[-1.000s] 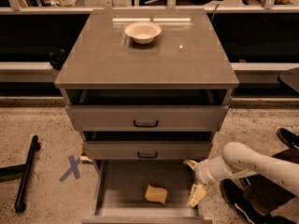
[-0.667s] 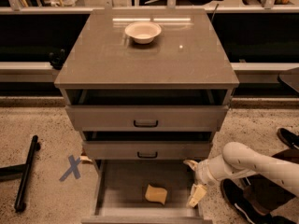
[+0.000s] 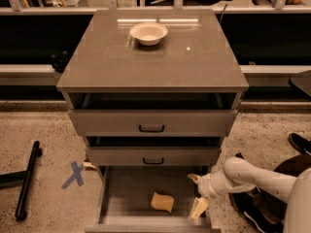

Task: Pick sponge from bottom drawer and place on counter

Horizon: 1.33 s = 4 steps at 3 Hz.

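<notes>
Camera view shows the gripper (image 3: 197, 193), fingers apart and empty, at the right side of the open bottom drawer (image 3: 127, 198), near the sponge (image 3: 162, 202) lying on its floor; reaching in sideways could clip the drawer wall or nudge the soft sponge away.

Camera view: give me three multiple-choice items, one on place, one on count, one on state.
1. The sponge lies: A on the counter; B in the bottom drawer; C on the ground.
2. Drawers below the counter: A two; B three; C five.
3. The pincer is: A shut on the sponge; B open, right of the sponge, apart from it; C shut on a handle.
Answers: B, it rests on the pulled-out drawer's floor; B, three drawers stack under the counter; B, both fingers spread at the drawer's right side, holding nothing.
</notes>
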Motion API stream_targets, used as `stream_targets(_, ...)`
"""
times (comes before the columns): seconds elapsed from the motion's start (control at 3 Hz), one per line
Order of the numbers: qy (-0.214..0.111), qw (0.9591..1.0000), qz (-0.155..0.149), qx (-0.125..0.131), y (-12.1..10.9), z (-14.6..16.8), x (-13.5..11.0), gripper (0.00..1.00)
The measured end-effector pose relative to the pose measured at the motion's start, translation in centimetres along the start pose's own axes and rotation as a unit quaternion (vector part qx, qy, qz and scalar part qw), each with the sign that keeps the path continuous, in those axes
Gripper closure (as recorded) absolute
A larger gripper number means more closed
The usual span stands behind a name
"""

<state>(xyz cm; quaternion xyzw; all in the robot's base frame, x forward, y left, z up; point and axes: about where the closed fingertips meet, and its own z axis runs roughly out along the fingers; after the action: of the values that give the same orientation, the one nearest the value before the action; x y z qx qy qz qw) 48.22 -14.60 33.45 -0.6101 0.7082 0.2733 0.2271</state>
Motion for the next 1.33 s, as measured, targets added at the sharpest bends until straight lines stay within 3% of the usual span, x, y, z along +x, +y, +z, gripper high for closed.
stream_targets(0.67,-0.012,0.9998,-0.01,0.013,-2.1,6.2,3.0,0.0)
stream_targets(1.33,-0.035,0.9979,-0.028,0.047,-5.0,10.2,3.7,0.0)
